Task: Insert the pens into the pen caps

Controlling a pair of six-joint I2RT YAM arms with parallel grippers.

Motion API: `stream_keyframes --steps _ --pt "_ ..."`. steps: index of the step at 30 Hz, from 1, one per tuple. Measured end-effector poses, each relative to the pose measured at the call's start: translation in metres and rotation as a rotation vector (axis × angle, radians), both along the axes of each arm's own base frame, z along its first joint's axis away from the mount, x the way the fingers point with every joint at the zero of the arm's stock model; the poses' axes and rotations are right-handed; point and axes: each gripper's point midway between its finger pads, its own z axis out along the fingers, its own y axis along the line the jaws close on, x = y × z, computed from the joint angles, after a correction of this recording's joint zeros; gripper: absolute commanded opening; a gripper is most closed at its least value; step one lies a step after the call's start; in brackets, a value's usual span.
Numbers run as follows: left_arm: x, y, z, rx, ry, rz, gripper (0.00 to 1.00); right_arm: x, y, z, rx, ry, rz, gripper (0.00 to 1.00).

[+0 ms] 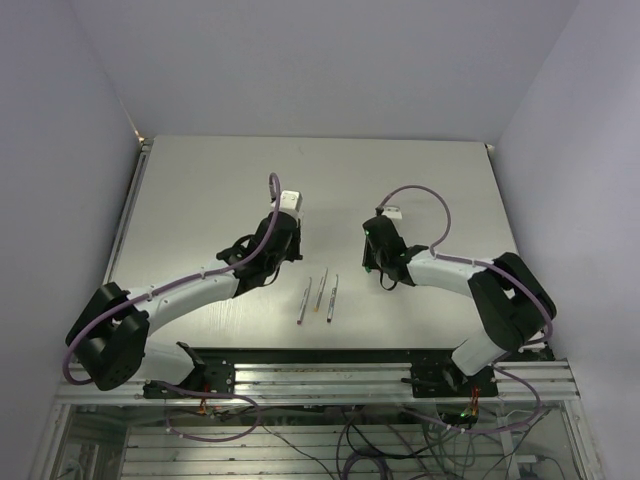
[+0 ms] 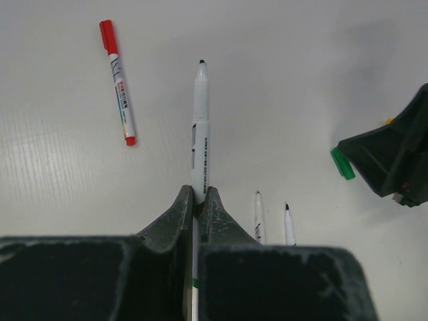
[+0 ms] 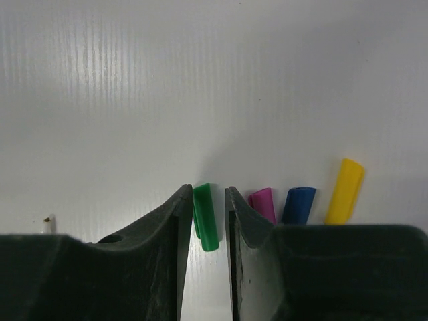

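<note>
The right fingers (image 3: 175, 227) are narrowed over the green cap (image 3: 206, 217), not yet gripping it. Just beside the green cap lie the magenta cap (image 3: 263, 204), blue cap (image 3: 299, 204) and yellow cap (image 3: 344, 190), in a row on the worktop (image 3: 200, 80). The left fingers (image 2: 179, 217) are clamped tight on a dark-tipped pen (image 2: 200, 127), held apart from the green cap; a red-capped pen (image 2: 118, 81) lies farther from it still.

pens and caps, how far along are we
Done: the red pen lies capped. In hand: left gripper shut on the green pen, right gripper not yet closed on the green cap. To do: three bare pens, plus magenta cap, blue cap, yellow cap.
</note>
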Motion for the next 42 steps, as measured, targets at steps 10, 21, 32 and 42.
stream_keyframes --steps 10,21,32,42 --pt "0.001 -0.011 0.002 -0.043 -0.03 -0.061 0.07 0.004 0.007 -0.005 0.007 -0.002 0.027 0.31" --pt "0.001 -0.02 0.0 -0.069 -0.026 -0.099 0.07 -0.001 0.006 -0.011 0.01 0.007 0.034 0.3" --pt "-0.003 -0.02 -0.008 -0.082 -0.005 -0.103 0.07 -0.009 0.011 -0.017 -0.006 0.013 0.057 0.24" --pt "-0.005 -0.019 -0.011 -0.082 0.002 -0.103 0.07 -0.014 0.026 -0.018 -0.042 0.005 0.062 0.25"
